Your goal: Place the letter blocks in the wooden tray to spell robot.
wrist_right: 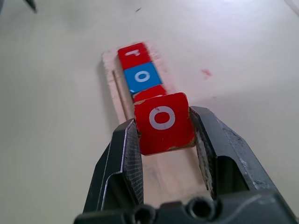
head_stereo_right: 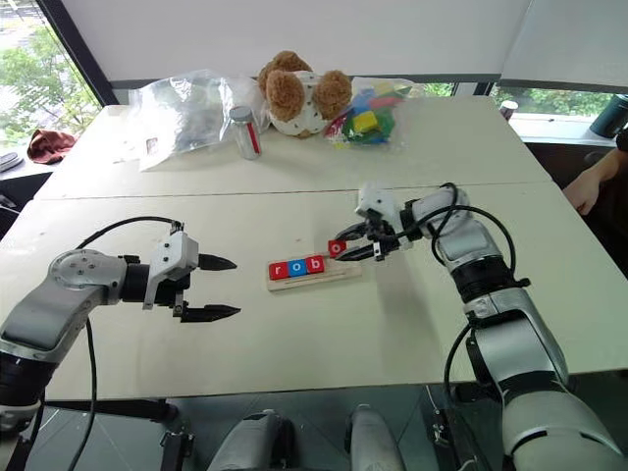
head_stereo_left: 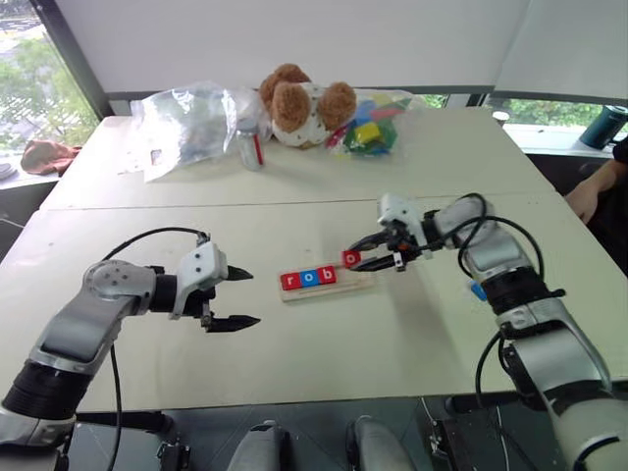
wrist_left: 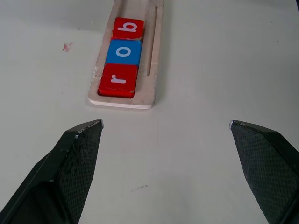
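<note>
Trouble, we judge, lies in the release: from the head view, our right gripper [head_stereo_left: 355,261] carries the red o tile [head_stereo_left: 351,258] at three o'clock of the wooden tray [head_stereo_left: 363,284], above the r, o, b tiles [head_stereo_left: 307,278]. The left wrist view shows our left gripper [wrist_left: 166,128] spread wide, empty. In the right wrist view the jaws pinch the tile tilted; dropped so, it may perch on b.

Pale wood for the wooden tray [wrist_left: 154,56], holding a red "r" tile [wrist_left: 118,80], a blue "o" tile [wrist_left: 124,52] and a red "b" tile [wrist_left: 128,28], letters all white. Red again with a white "o" on the held tile [wrist_right: 163,122], between black fingers [wrist_right: 125,158]. Brown and white on the plush bear [head_stereo_left: 302,103], cream on the table [head_stereo_left: 392,334].
</note>
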Robot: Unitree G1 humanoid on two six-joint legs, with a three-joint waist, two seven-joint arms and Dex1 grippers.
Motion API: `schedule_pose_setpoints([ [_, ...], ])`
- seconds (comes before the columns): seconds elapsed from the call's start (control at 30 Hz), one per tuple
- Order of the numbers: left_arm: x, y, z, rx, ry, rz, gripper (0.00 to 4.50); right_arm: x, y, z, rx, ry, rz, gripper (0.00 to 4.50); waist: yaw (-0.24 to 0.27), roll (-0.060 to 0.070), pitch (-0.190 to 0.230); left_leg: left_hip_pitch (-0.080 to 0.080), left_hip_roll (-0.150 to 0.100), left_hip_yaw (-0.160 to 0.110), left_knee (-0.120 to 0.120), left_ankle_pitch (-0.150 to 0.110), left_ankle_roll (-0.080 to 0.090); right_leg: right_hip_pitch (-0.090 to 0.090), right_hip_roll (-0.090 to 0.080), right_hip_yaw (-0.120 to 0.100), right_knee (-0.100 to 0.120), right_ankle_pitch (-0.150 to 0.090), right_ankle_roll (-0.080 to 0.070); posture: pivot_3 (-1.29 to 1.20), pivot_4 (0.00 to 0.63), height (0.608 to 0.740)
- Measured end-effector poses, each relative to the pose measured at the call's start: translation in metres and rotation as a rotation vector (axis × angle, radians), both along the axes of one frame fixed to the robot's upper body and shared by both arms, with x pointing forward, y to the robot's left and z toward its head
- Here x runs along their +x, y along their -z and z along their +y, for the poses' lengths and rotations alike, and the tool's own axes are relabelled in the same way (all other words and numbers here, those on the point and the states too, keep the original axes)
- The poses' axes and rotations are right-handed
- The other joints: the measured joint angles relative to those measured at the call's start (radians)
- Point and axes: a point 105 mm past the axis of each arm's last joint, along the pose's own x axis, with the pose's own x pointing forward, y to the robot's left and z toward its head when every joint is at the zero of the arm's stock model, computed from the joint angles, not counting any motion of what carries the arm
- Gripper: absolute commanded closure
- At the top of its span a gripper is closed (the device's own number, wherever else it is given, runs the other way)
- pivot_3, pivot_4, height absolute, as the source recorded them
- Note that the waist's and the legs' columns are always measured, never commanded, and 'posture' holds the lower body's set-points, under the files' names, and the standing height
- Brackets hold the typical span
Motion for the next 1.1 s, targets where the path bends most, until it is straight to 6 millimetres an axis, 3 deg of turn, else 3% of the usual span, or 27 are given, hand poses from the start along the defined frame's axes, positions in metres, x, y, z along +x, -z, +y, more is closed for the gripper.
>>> schedule_pose_setpoints([
  [0.17, -0.004, 0.005, 0.001, 0.0, -0.008, 0.014, 0.0, 0.004, 0.019, 0.0, -0.077, -0.037, 0.021, 3.38, -0.009, 0.0, 0.0, 0.0, 0.0, 0.001, 0.0, 0.002, -0.004, 0.0, -0.001, 0.0, -0.001, 0.0, 0.0, 0.0, 0.15, 0.74],
  [0.37, -0.007, 0.004, -0.003, -0.001, -0.006, 0.001, 0.0, 0.012, 0.014, 0.014, -0.089, -0.076, -0.029, 3.38, -0.014, 0.0, 0.0, 0.0, 0.001, 0.0, -0.001, 0.003, -0.006, -0.001, 0.001, 0.0, 0.0, 0.0, 0.0, 0.0, 0.15, 0.74],
  [1.1, -0.007, 0.008, -0.003, 0.015, -0.026, -0.004, 0.0, 0.017, 0.026, 0.012, -0.129, -0.059, -0.012, 3.38, -0.012, 0.0, 0.0, 0.0, 0.0, 0.0, -0.001, 0.004, -0.006, -0.001, 0.001, 0.0, 0.0, 0.0, 0.0, 0.0, 0.15, 0.74],
])
